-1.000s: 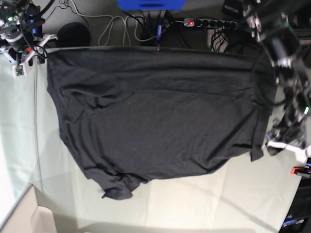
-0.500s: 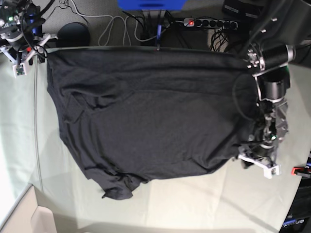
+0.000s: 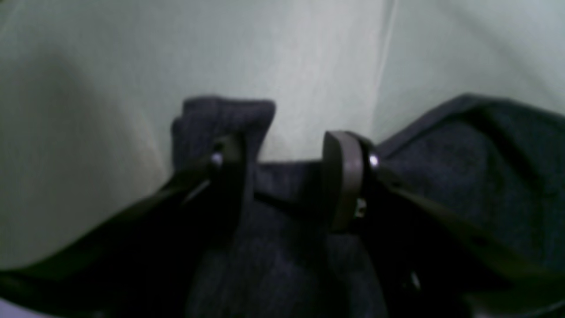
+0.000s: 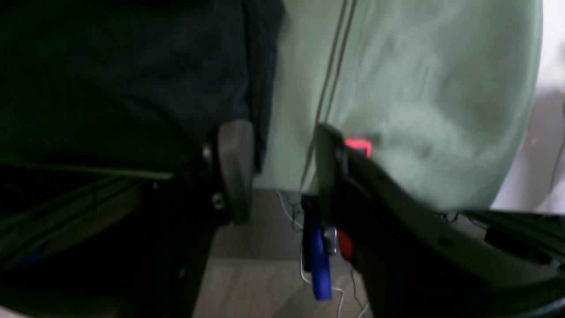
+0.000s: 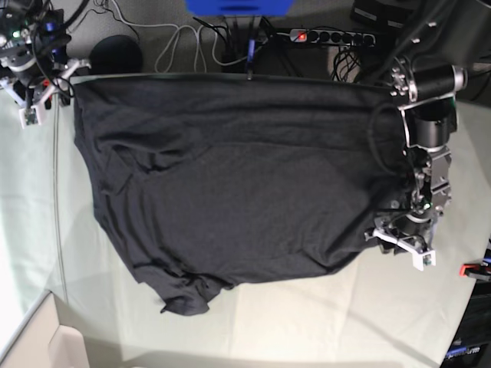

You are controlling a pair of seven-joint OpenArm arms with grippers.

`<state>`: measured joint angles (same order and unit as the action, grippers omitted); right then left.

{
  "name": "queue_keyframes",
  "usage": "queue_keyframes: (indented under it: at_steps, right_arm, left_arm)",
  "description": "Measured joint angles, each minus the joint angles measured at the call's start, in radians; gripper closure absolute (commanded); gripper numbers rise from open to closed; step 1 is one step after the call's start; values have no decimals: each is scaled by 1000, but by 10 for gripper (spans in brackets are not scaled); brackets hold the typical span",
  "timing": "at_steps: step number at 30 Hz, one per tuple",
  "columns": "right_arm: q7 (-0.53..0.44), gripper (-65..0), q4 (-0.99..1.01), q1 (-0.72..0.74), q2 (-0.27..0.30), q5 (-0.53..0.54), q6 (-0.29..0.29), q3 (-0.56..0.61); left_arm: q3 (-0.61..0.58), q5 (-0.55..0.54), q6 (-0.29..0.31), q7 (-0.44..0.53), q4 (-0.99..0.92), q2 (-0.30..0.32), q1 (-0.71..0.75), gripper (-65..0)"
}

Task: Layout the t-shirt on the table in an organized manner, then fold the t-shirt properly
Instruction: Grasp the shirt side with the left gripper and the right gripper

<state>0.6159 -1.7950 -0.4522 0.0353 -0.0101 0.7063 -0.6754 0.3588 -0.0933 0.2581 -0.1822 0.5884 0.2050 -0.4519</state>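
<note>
A black t-shirt point(image 5: 238, 176) lies spread across most of the table point(image 5: 368, 307), its far edge along the table's back rim and a rumpled, folded-under corner at the near left of the base view, so the layout stage looks unfinished. At the shirt's near right corner the left gripper point(image 3: 282, 176) sits low over the hem, jaws parted with a bunched tab of dark cloth rising beside one finger and fabric lying between them; whether any cloth is actually pinched cannot be told from the wrist view. To do this step well, the judgement is that the jaws should close on the hem's outer edge only, taking a single layer, then draw the corner outward and slightly toward the near side so the creases run out without dragging the table cover. The left arm reaches down steeply from the back right, wrist bent toward the cloth. The right gripper point(image 4: 278, 172) hangs at the far left corner, straddling the shirt's side edge and the table's rim, jaws apart with nothing visibly gripped; a red clamp point(image 4: 358, 145) shows just behind it, and cables point(image 5: 192, 42) trail on the floor beyond.
</note>
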Motion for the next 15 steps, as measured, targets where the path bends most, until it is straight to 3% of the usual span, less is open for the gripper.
queue_keyframes:
  at_steps: [15]
  right_arm:
    - [-4,-244,0,36,1,3,0,0]
  left_arm:
    - [6,-7,4,0,2,56,46,-280]
